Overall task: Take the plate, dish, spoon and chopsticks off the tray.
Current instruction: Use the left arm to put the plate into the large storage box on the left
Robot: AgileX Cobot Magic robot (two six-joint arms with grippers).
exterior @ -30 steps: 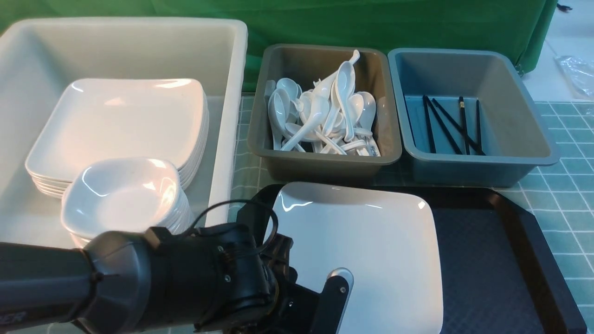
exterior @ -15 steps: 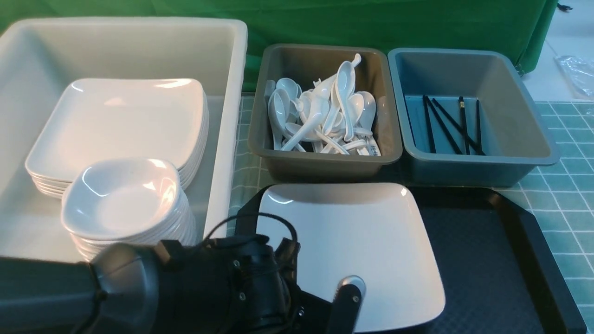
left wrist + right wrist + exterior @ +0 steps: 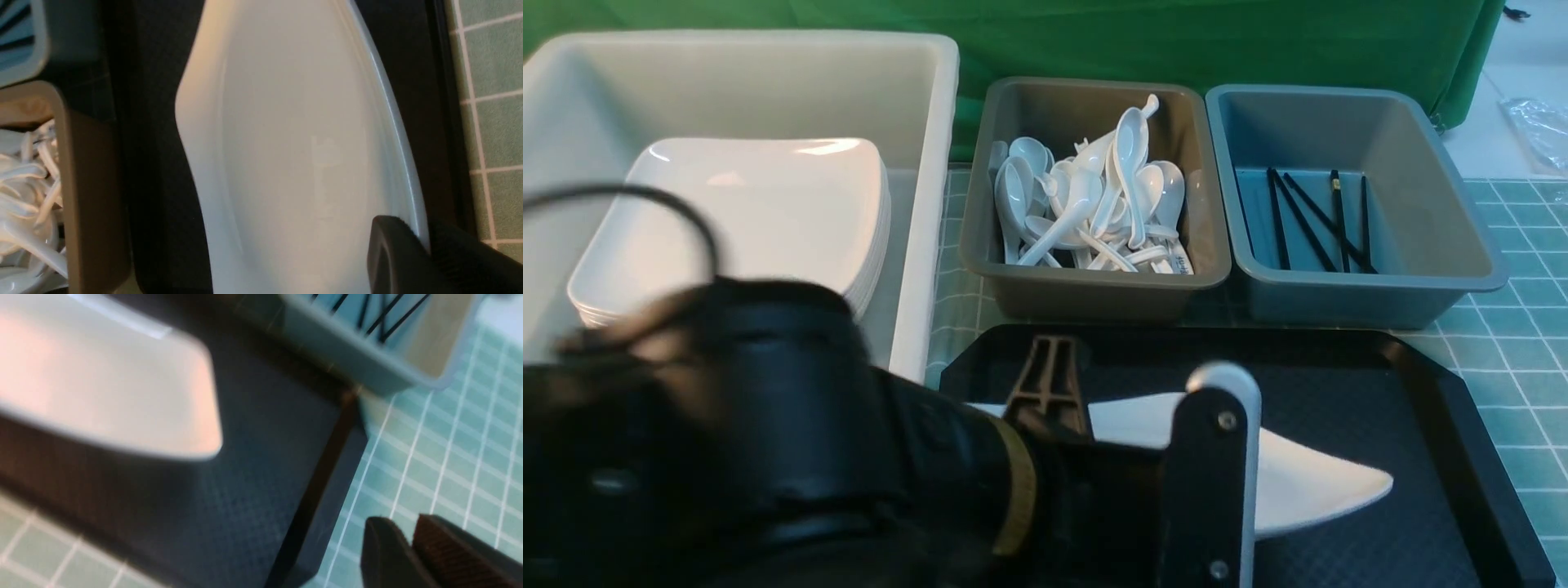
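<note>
The left end effector (image 3: pixel 421 241), clamped on seemingly just the tilted plate's (image 3: pixel 294 155) rim, risks the glossy plate slipping down onto the tray (image 3: pixel 1380 392)

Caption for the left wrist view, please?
Left hand shut on the rim of the white plate, tilted over the black tray.

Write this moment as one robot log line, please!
left gripper: shut on plate rim | plate: tilted over tray | right gripper: empty
</note>
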